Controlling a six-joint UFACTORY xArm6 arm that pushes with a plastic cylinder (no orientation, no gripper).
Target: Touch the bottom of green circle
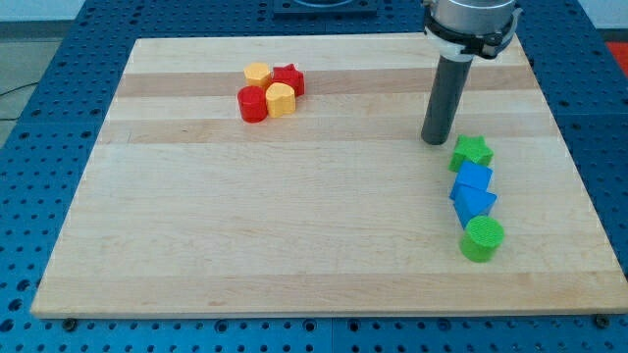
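The green circle (482, 238) lies near the view's right edge, low on the wooden board (294, 226). It is the lowest of a column of blocks: a green star (472, 152) at the top, then a blue block (474, 179), then a blue block (475, 204) touching the green circle. My tip (435, 140) rests on the board just left of and slightly above the green star, well above the green circle and apart from it.
A cluster sits near the view's top, left of centre: a yellow block (258, 74), a red star (288, 78), a red cylinder (253, 103) and a yellow heart (281, 100). The board's right edge (579, 186) runs close to the column.
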